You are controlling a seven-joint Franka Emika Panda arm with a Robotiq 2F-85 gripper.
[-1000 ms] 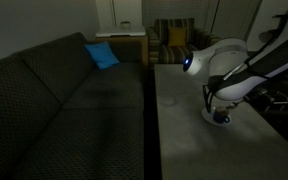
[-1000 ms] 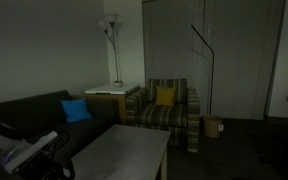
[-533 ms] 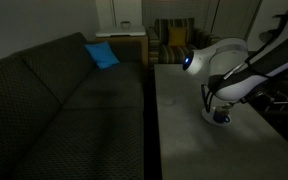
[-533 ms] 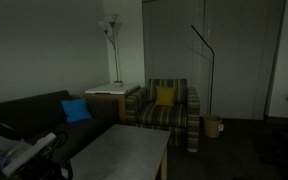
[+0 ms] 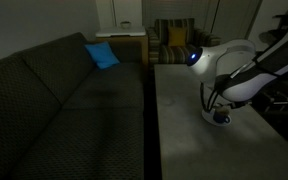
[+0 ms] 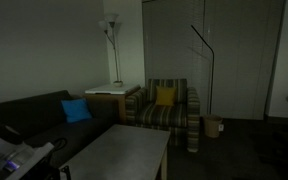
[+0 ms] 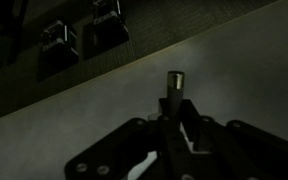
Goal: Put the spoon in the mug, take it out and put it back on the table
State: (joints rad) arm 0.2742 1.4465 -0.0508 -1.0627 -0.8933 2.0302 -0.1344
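You have the spoon (image 7: 174,88) pinched in the jaws. They are closed on its lower part, and the slender stem stands up out of them with a brighter tip. It is thin, silvery-grey metal, smooth and hard, and it has little width to grip, so it could twist if you knock it.

In the wrist view bare desk (image 7: 84,118) lies behind the spoon, with no cup beneath it. My reading is that you are in a carrying stage. Whether the dip into the mug is already done I cannot tell from these pictures. What certainly remains is laying the spoon flat on the desk and letting go.

In an exterior view, the mug (image 5: 222,117) shows as a small dark blue spot at the foot of the arm (image 5: 234,75). It sits on a pale round saucer (image 5: 214,120), and the two are too small and dim to separate cleanly. The jaws hang right there, close over them.

The desk (image 5: 184,135) is long, low and rectangular, with a plain matte grey top that shows no gloss. Just beside its long edge runs the sofa (image 5: 64,95), dark with a fine woven pattern and soft blocky cushions. A bright blue pillow (image 5: 101,55) sits at its far end.
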